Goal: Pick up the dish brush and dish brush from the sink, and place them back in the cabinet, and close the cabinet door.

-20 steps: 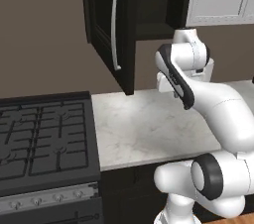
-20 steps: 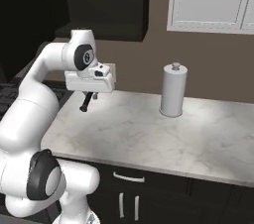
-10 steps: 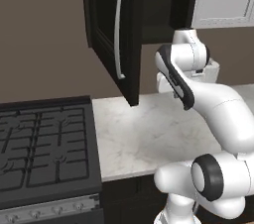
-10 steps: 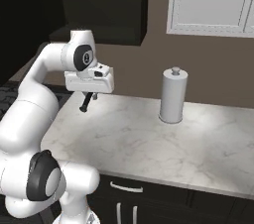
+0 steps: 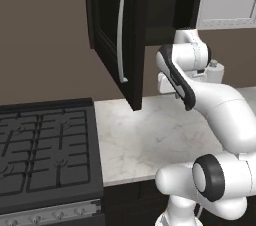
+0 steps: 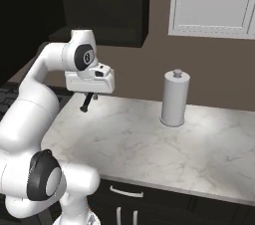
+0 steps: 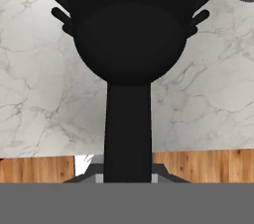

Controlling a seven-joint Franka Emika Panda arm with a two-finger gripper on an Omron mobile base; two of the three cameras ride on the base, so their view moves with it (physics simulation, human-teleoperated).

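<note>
- The black dish brush (image 7: 128,44) is held roughly level in the pincer (image 6: 88,95), bristles toward the wall, above the marble bench (image 6: 164,144).
- The pincer is clamped narrow on the brush handle.
- The black cabinet door (image 5: 117,45) stands open just left of the arm.
- A paper towel roll (image 6: 175,98) stands upright on the bench, to the right.

Home kitchen, rendered. White-grey marble worktop (image 6: 164,144) along brown wall. Black gas stove with iron grates (image 5: 42,155) just beside worktop. Black wall cabinet (image 5: 150,5) above, its tall black door with silver bar handle (image 5: 121,35) open. White panelled wall cabinet (image 6: 214,2) near. Grey cylindrical paper towel roll (image 6: 174,98) upright on worktop.
</note>
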